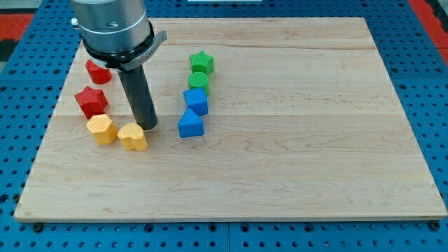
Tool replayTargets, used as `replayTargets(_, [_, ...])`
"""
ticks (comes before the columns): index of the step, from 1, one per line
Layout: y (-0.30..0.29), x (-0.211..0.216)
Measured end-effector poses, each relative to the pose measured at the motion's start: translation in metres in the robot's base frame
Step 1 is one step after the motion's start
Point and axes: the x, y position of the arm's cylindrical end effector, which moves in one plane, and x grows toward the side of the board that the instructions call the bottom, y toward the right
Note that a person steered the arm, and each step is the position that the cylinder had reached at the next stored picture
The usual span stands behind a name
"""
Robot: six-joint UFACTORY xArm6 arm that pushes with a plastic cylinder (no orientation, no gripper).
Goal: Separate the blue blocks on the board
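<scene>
1. At the view's left, a red block (96, 71) is slightly hidden behind the arm's housing, but its round shape can be made out; a red star block (90, 101) lies just below it.
2. A yellow block (102, 129) of roughly hexagonal form and a yellow heart-like block (133, 136) are set side by side near the board's left edge, close together but seemingly apart.
3. The rod is seen standing upright, and my tip (148, 127) is placed just above and to the right of the yellow heart-like block, very near it; whether contact is made cannot be told. No claw is carried by this arm, so no open or closed state can be reported.
4. The tip is judged to be stationed to the left of the blue pair, well placed for a sideways push toward them.
5. Further right, a column is formed: a green star block (201, 62) at top, a green block (199, 81) touching it below, then the upper blue block (197, 101) and the lower blue block (190, 124).
6. The two blue blocks are seen touching or nearly so; the separation is therefore judged not yet done.
7. The wooden board (315, 140) is bare across its right half, offering room for a pushed block.
8. The board rests on a blue perforated surface (427, 84); a red patch shows at the top corners.
</scene>
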Motion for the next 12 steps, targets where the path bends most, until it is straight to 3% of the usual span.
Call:
replayTargets(2, [-0.013, 0.027])
replayTargets(5, [-0.07, 0.024])
replayTargets(6, [-0.017, 0.001])
replayTargets(7, [-0.012, -0.018])
replayTargets(9, [0.074, -0.034])
replayTargets(11, [0.075, -0.003])
replayTargets(12, [0.124, -0.004])
